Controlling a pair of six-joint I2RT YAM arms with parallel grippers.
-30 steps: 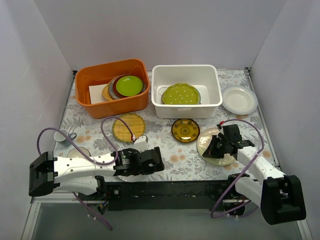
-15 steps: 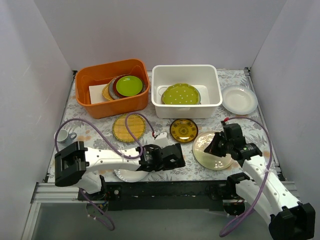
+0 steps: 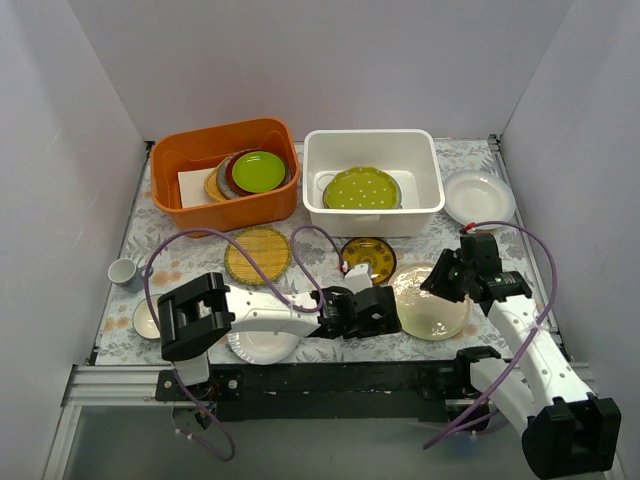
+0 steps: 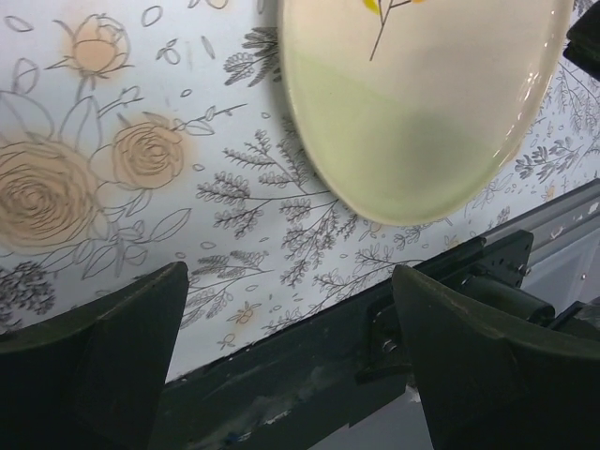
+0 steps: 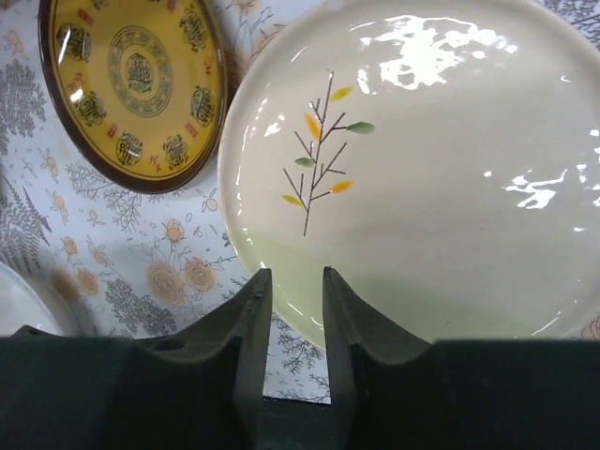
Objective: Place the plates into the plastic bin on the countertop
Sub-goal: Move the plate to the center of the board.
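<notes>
Right gripper (image 5: 295,277) hung slightly parted and empty over the cream plate's (image 5: 422,187) six-o'clock rim; left gripper (image 4: 291,274) gaped nearby, empty. Plate lay on the countertop (image 4: 141,187), bin (image 3: 375,222) at eleven; pinching that rim seemed next.

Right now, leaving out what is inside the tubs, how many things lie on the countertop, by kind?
Rectangular plastic tubs (orange tub, white tub): 2
Small white cup: 1
Loose round plates, woven yellow, dark-and-gold, cream, three whitish: 6
Total: 9

Orange tub (image 3: 240,212) at back left — green and maroon plates (image 3: 257,171) stacked inside; small white cup (image 3: 123,272) well apart.
</notes>
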